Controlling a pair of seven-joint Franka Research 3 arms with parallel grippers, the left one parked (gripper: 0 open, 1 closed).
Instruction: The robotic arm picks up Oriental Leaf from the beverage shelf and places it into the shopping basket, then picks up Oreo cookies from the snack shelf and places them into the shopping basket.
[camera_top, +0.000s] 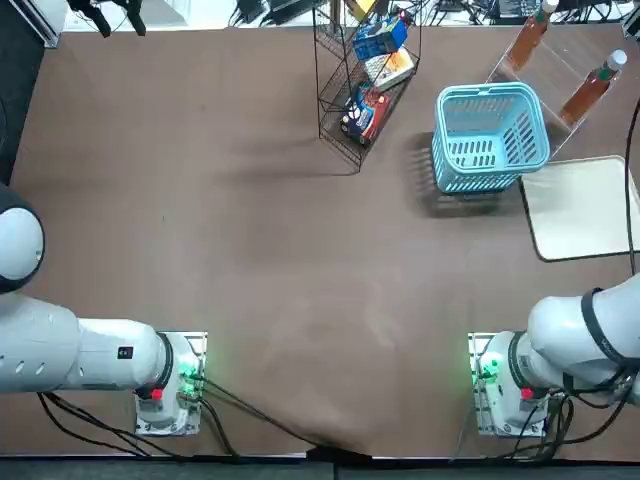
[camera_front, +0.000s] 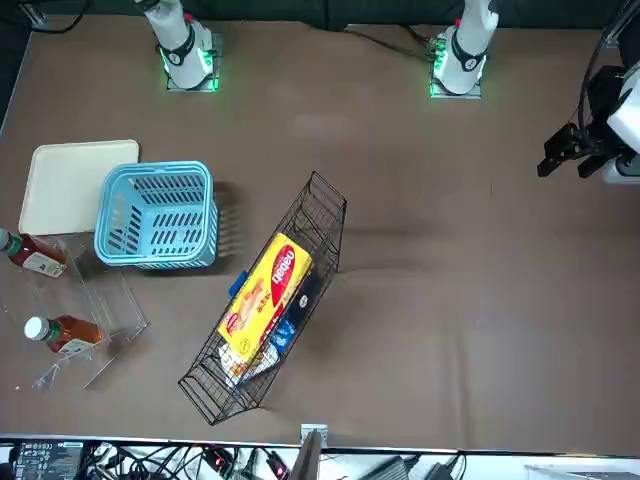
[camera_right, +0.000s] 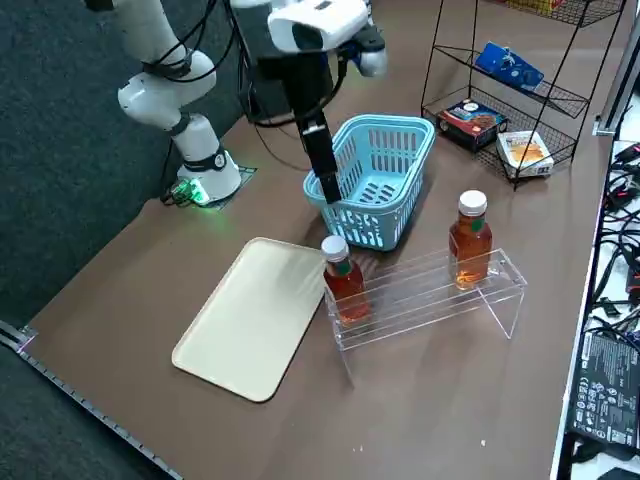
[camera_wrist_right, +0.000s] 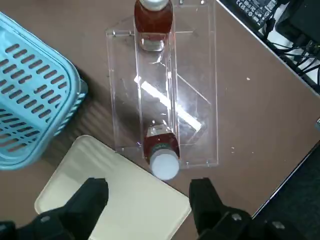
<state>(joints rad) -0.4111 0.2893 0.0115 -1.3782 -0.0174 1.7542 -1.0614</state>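
2 Oriental Leaf (camera_wrist_right: 161, 152) (camera_wrist_right: 153, 22) on beverage shelf (camera_wrist_right: 195, 75) | 1 shopping basket (camera_wrist_right: 30, 100) | claw (camera_wrist_right: 150, 195) open above

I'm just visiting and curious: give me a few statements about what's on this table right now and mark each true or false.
1. Two tea bottles stand on the clear acrylic shelf. True.
2. The light blue basket already holds a bottle. False: it looks empty.
3. The right gripper is open, above the near bottle. True.
4. The blue Oreo pack lies on the beige tray. False: it sits in the black wire rack.
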